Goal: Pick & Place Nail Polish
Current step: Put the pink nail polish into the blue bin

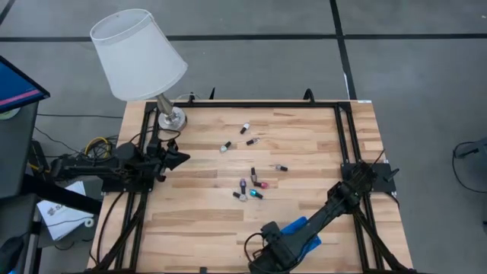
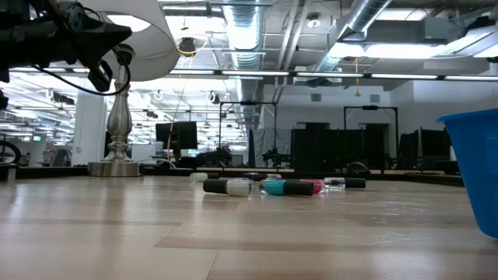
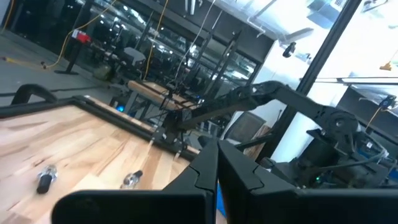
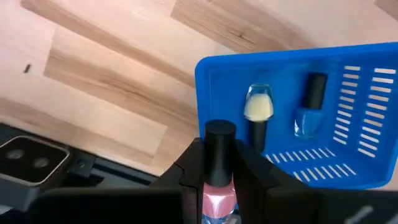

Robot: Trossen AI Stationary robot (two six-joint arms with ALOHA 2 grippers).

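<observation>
My right gripper [image 4: 219,171] hangs near the table's front edge, fingers pointing down, shut on a pink nail polish bottle [image 4: 219,202] with a black cap. It is just beside a corner of the small blue tray [image 4: 214,74]. A cream bottle [image 4: 258,107] and a blue bottle [image 4: 309,115] lie in the tray. Several more nail polish bottles [image 1: 251,186] lie on their sides at the table's middle. My left gripper [image 3: 217,171] is shut on nothing, held level above the table's left side. My right gripper pinches the pink bottle's black cap between its two fingers, coming from above. The cap is between the fingertips, and the pink body sticks out from them. It hangs clear of the table and of the tray.
A table lamp with a white shade [image 1: 138,53] stands at the far left corner on a metal foot [image 1: 172,118]. A black frame [image 1: 342,129] runs along the table's edges. In the low view the tray's blue wall [image 2: 476,171] rises at the right.
</observation>
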